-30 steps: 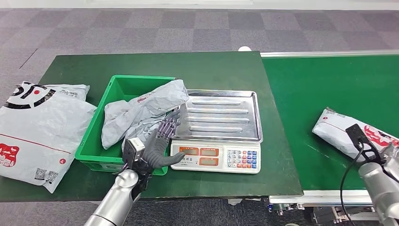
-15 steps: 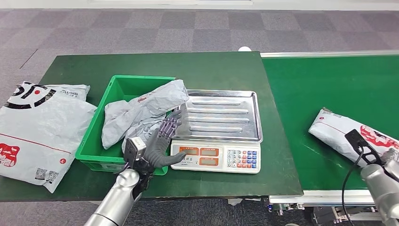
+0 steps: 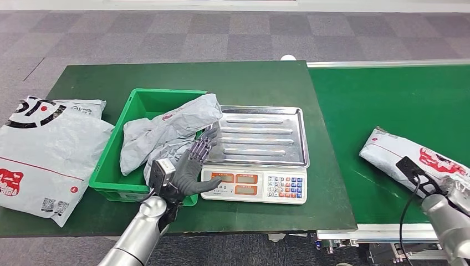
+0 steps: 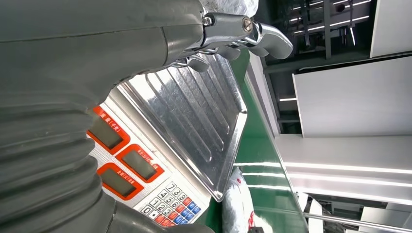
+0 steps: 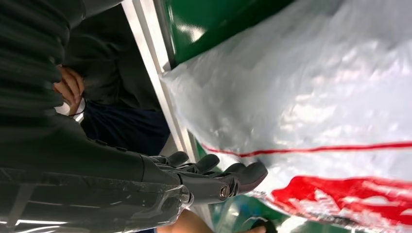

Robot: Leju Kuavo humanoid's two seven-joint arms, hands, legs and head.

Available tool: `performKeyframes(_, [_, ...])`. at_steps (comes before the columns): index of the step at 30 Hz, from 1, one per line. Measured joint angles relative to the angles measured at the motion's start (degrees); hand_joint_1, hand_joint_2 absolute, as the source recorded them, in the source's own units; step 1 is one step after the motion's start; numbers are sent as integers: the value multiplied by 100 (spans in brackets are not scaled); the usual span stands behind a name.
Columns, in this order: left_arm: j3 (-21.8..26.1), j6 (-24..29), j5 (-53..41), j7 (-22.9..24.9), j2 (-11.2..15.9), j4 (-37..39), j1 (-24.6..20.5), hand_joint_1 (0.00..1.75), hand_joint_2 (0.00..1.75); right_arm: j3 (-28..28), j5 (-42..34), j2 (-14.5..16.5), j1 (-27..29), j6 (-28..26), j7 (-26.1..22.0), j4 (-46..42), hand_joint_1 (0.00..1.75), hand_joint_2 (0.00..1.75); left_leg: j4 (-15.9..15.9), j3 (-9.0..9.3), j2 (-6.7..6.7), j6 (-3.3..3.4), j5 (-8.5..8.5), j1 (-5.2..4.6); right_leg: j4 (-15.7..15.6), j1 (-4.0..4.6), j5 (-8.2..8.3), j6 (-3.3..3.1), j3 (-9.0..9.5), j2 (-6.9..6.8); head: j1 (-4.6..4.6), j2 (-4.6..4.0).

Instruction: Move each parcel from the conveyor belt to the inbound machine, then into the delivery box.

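On the conveyor belt (image 3: 388,100), at the right of the head view, lies a white parcel (image 3: 407,160) with red print. The right hand (image 5: 204,179) sits at its near edge in the lower right corner; in the right wrist view its dark fingers (image 5: 243,172) stretch out loosely beside the parcel's wrapping, and I cannot tell whether they touch it. At lower centre-left, the left hand (image 3: 188,169) hovers with fingers spread and nothing in them, over the left edge of the scale (image 3: 258,152), the inbound machine, on the dark green tabletop (image 3: 249,83). Just left of it, the green delivery box (image 3: 119,160) holds crumpled grey parcels (image 3: 166,130). A large white bag (image 3: 44,155) lies at the far left.
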Motion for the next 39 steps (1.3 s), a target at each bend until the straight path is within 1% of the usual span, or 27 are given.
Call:
performKeyframes(8, [-96, 1, 0, 0, -9, 79, -65, 0, 175, 10, 13, 172, 94, 232, -63, 2, 0, 175, 0, 1, 0, 0, 0, 0, 0, 0, 0, 0, 1, -1, 0, 0])
performKeyframes(16, [-162, -7, -1, 0, -35, 115, -76, 0, 175, 10, -113, 225, 226, 327, -383, -2, 0, 175, 0, 1, 1, 0, -1, 0, 0, 0, 0, 0, 2, 0, 0, 0])
performKeyframes(23, [-185, -7, 2, 0, -64, 166, -95, 0, 175, 10, -73, 267, 289, 334, -458, -6, 0, 175, 0, 3, 1, 1, -1, 0, 0, 0, 0, 1, 4, 0, 0, 0])
performKeyframes(24, [-188, -7, 2, 0, -65, 172, -98, 0, 175, 10, -73, 272, 292, 336, -458, -7, 26, 175, 0, 3, 1, 1, 0, 0, 0, 0, 0, 1, 4, 0, 0, 0])
performKeyframes(27, [-197, -7, 2, 0, -66, 185, -106, 0, 175, 10, -72, 293, 295, 363, -472, -8, 157, 175, 0, 4, 1, 1, 0, 0, 0, 0, 0, 1, 6, -1, 0, 0])
performKeyframes(28, [-201, -7, 4, 0, -65, 187, -107, 0, 175, 10, -73, 299, 294, 374, -485, -11, 175, 175, 0, 4, 1, 1, 0, 0, 0, 0, 0, 1, 6, -1, 0, 0])
performKeyframes(39, [-214, 13, 41, 0, -64, 188, -108, 0, 175, 10, 2, 352, 186, 425, -647, -84, 175, 175, 1, 9, 2, 0, 0, 1, 0, 1, 1, 2, 11, 1, 0, 0])
